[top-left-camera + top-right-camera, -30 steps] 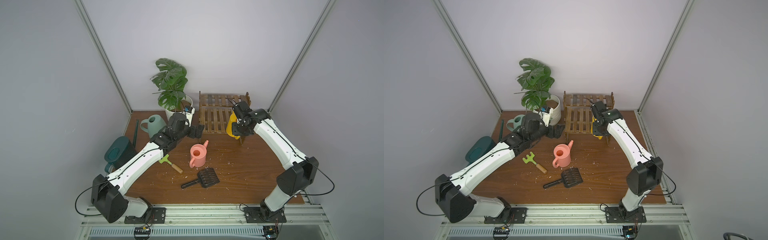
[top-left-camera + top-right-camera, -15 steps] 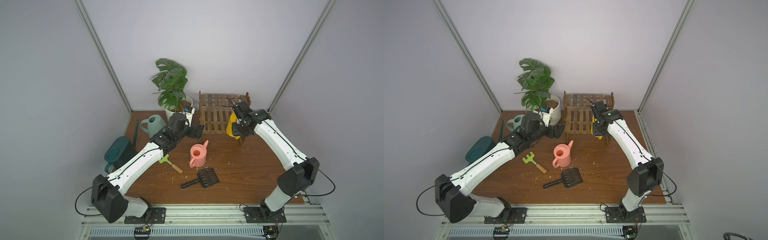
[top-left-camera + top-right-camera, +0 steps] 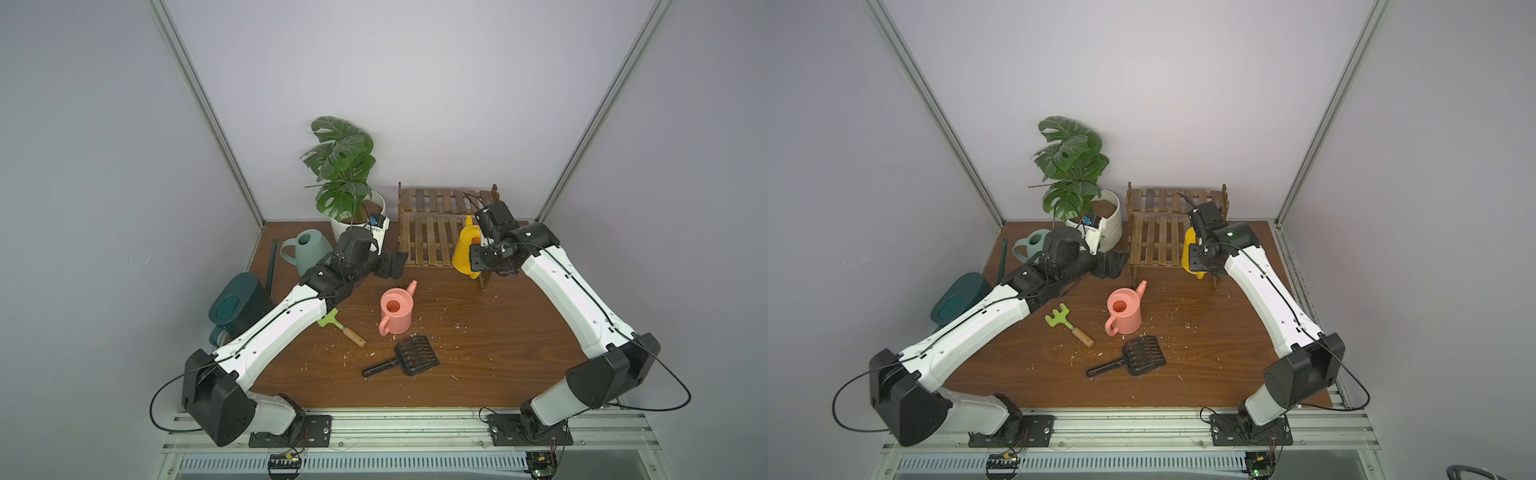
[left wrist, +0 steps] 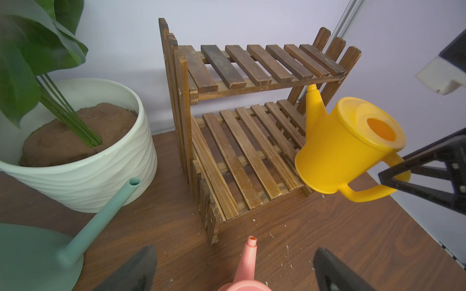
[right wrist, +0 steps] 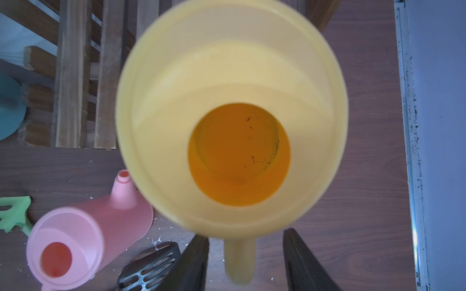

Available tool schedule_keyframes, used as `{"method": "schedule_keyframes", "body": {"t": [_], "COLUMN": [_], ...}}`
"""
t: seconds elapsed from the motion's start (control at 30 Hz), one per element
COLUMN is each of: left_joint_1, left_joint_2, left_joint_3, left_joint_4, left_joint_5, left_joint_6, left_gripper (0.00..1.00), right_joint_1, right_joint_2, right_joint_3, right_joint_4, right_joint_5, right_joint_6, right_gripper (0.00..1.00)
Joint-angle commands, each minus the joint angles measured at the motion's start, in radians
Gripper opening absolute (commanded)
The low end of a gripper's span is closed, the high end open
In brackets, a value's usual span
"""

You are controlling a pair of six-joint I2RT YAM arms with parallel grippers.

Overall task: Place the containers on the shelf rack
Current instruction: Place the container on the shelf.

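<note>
Right wrist view: right gripper (image 5: 245, 234) parted around the handle (image 5: 239, 262) of the yellow watering can (image 5: 227, 100), not clenched on it.

Its two dark fingers (image 5: 199, 254) stand on either side of the handle with a gap showing on each side. The left wrist view shows the can tilted, with its base against the end of the lower tier of the shelf rack (image 4: 239, 156) and its spout up by the upper tier. In both top views the can sits at the rack's right front corner, just right of frame centre. The left gripper (image 3: 390, 264) is spread wide and holds nothing, hanging above the surface (image 3: 478, 340) near the rack's left front corner. The pink watering can (image 3: 397, 311) stands just below it in the frame. The sage-green watering can (image 3: 307, 249) and the dark teal watering can (image 3: 237, 305) stand on the surface at centre left.
</note>
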Motion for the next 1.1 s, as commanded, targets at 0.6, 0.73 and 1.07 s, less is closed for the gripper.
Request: {"method": "schedule_keyframes", "body": {"t": [0.6, 0.73, 1.07], "left_joint_1": [0.076, 0.159, 0.345], "left_joint_2": [-0.158, -0.173, -0.097], "left_joint_3": [-0.043, -0.064, -0.057], "left_joint_4": [-0.194, -0.222, -0.237], "left_joint_5": [-0.253, -0.248, -0.097], "left_joint_6": [-0.190, -0.212, -0.189], "left_gripper": [0.99, 0.99, 0.99], "right_joint_1": [-0.004, -0.004, -0.004], "right_joint_2": [-0.146, -0.154, -0.169], "right_joint_3": [0.106, 0.135, 0.139], "right_joint_4": [0.042, 0.062, 0.137], "right_joint_5": [-0.012, -0.046, -0.170], "right_joint_6": [-0.108, -0.138, -0.186], "right_gripper": [0.68, 0.70, 0.72]}}
